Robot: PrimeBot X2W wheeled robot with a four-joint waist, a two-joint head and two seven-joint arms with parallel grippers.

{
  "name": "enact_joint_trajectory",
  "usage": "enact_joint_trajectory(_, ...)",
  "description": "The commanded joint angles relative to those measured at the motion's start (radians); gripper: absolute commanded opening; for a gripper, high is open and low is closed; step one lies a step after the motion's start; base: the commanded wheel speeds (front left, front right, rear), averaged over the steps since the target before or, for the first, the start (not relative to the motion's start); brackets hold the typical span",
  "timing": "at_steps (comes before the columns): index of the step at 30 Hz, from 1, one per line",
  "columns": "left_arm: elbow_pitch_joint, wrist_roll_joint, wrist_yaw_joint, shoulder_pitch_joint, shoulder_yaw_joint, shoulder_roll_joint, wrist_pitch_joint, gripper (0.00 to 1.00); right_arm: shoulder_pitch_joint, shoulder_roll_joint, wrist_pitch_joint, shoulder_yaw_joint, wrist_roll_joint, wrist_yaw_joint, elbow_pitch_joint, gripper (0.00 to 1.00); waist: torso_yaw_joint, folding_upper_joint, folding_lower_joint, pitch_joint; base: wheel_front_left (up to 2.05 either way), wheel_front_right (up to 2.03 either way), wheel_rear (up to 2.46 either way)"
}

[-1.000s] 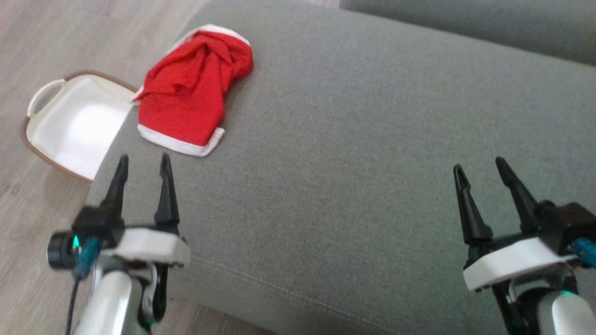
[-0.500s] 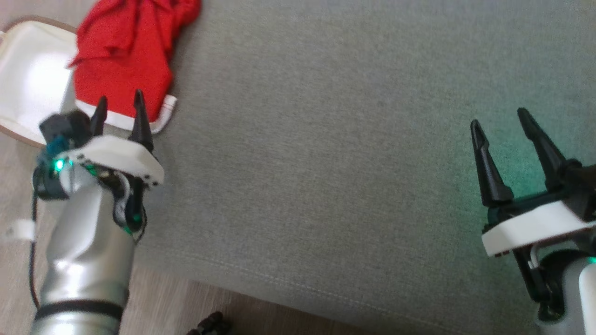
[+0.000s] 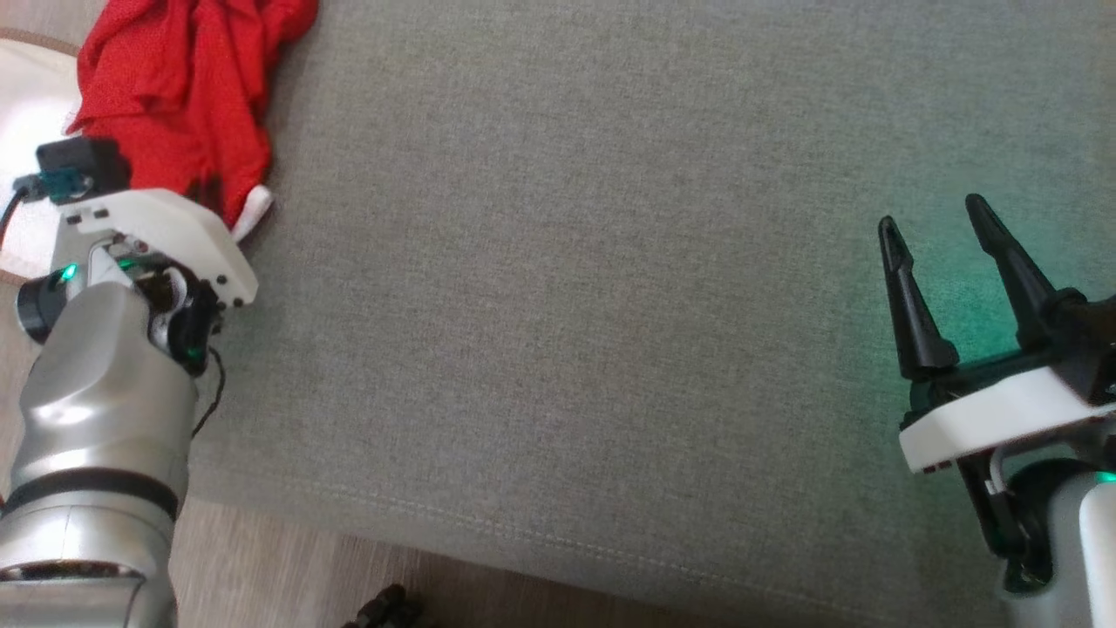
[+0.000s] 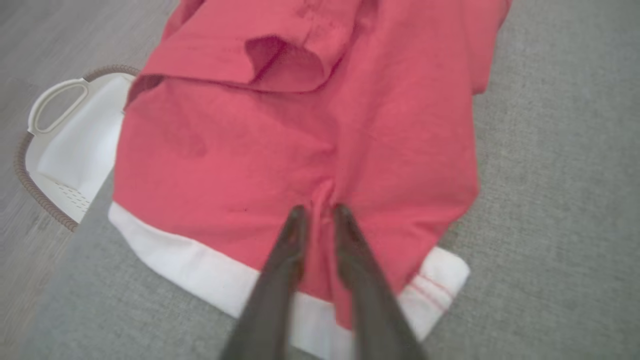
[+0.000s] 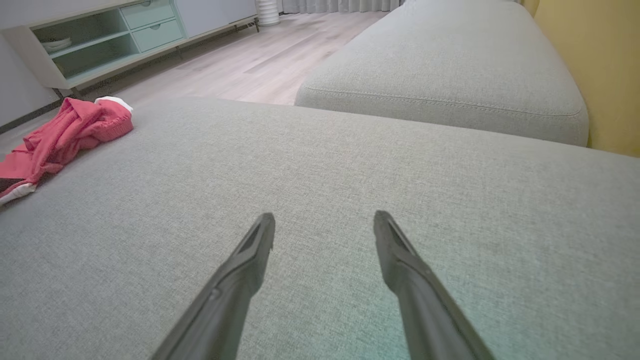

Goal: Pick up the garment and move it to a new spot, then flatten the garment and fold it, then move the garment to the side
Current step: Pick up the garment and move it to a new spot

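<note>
Garment (image 4: 300,140): red cloth with a white hem band; lies crumpled at the far left corner of the grey cushion (image 3: 567,305), folds heaped toward the far side, hem turned toward the near side. Reaches the cushion's left edge.

Left claw (image 4: 316,212): comes down on the garment just above the hem; fingers drawn almost together, pinching a small raised pucker of red cloth between the tips. In the head view, fingers hidden behind the white wrist mount, with one white hem corner showing to its right.

Right claw (image 3: 931,212): hovers over bare cushion at the near right, well apart from the garment; fingers spread wide, nothing between them, tips pointing toward the far side. Green glow on the fabric beside it.

Basket (image 4: 70,145): white, brown-rimmed, with a loop handle; stands on the floor (image 3: 288,576) just beside the cushion's left edge, below the garment.

Second cushion (image 5: 440,65): same grey, lies beyond the first on the far right, against a yellow wall (image 5: 590,60).

Cabinet (image 5: 100,40): pale, with open shelves and drawers; stands across the wooden floor, far left.
</note>
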Motion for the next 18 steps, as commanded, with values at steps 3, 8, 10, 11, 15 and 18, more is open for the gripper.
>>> enact_joint_trajectory(3, -0.005, 0.012, 0.027, 0.009, 0.010, 0.075, -0.106, 0.00, -0.016, 0.008, -0.025, 0.020, 0.007, 0.003, -0.025, 1.00, -0.008, 0.0000, -0.0001, -0.045, 0.00, 0.00, 0.00)
enact_joint_trajectory(8, -0.037, 0.019, 0.056, 0.023, 0.015, 0.087, -0.225, 0.00, -0.003, 0.021, -0.047, 0.013, 0.010, 0.003, -0.010, 1.00, -0.013, 0.0000, -0.0001, -0.105, 0.00, 0.00, 0.00)
enact_joint_trajectory(10, -0.070, 0.023, 0.071, 0.038, 0.018, 0.093, -0.256, 0.00, 0.006, 0.029, -0.059, 0.009, 0.013, 0.003, -0.002, 1.00, -0.016, 0.0000, -0.0001, -0.140, 0.00, 0.00, 0.00)
enact_joint_trajectory(11, -0.094, 0.026, 0.079, 0.049, 0.020, 0.094, -0.265, 0.00, 0.011, 0.034, -0.064, 0.007, 0.014, 0.003, 0.002, 1.00, -0.017, 0.0000, -0.0001, -0.159, 0.00, 0.00, 0.00)
enact_joint_trajectory(15, -0.264, 0.043, 0.120, 0.124, 0.040, 0.098, -0.276, 0.00, 0.035, 0.052, -0.084, 0.004, 0.022, 0.003, 0.017, 1.00, -0.027, 0.0000, -0.0001, -0.234, 0.00, 0.00, 0.00)
enact_joint_trajectory(18, -0.464, 0.069, 0.154, 0.220, 0.058, 0.098, -0.277, 0.00, 0.055, 0.063, -0.096, 0.001, 0.028, 0.003, 0.026, 1.00, -0.037, 0.0000, -0.0001, -0.284, 0.00, 0.00, 0.00)
